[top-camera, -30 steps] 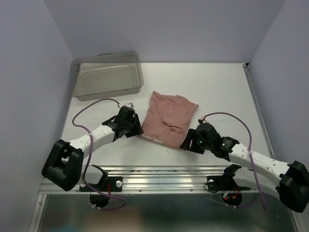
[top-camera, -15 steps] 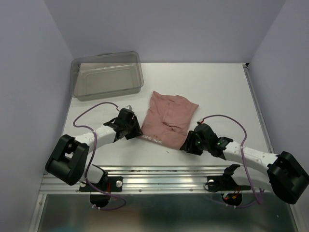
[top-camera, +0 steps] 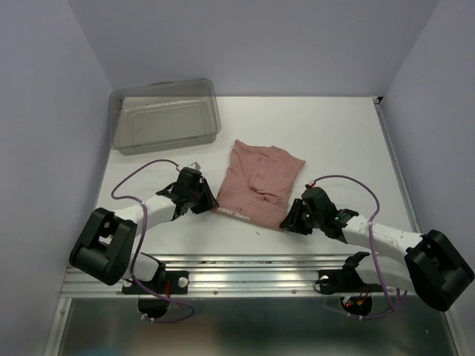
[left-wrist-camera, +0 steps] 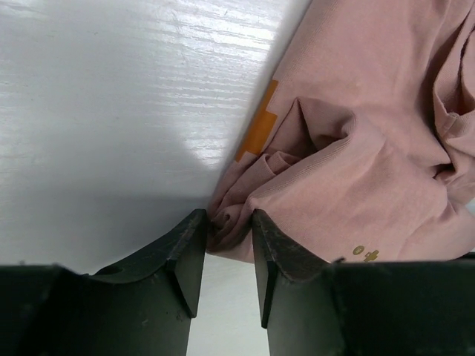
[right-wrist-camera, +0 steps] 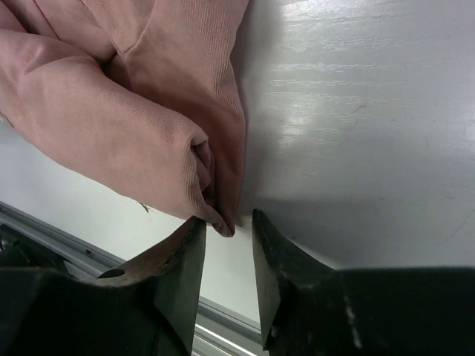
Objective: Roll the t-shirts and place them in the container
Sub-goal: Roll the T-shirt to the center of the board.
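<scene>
Wrist views: t-shirt [left-wrist-camera: 356, 185] corners between left tool [left-wrist-camera: 223, 252], right tool [right-wrist-camera: 223, 256] fingers.

White table [top-camera: 297, 126], lavender walls [top-camera: 44, 89]

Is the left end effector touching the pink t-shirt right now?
Touching: the left wrist view shows the t-shirt corner bunched between the left end effector fingers.
</scene>
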`<move>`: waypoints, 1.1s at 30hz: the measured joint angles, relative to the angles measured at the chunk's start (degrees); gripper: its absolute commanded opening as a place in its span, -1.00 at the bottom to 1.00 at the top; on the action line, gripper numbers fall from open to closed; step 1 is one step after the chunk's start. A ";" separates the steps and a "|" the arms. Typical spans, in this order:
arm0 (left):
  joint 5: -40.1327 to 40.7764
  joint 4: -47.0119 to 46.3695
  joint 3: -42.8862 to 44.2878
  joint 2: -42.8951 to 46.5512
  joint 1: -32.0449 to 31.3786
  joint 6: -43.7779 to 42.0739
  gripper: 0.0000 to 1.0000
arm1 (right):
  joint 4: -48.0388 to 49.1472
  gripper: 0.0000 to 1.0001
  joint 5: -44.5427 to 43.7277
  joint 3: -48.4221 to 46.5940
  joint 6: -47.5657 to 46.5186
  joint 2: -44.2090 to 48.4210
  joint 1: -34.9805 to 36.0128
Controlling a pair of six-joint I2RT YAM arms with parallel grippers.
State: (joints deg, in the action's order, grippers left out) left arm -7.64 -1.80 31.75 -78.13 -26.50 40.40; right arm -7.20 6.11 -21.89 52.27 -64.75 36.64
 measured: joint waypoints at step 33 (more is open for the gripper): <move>1.60 1.88 -1.36 2.84 -0.02 1.44 0.01 | 5.44 -0.19 4.61 1.11 0.44 -1.86 -0.20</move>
State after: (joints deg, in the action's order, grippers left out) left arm -6.04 0.08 30.39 -75.29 -26.52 41.85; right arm -1.76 10.72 -20.78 52.71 -66.61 36.45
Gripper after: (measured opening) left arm 0.546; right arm 0.461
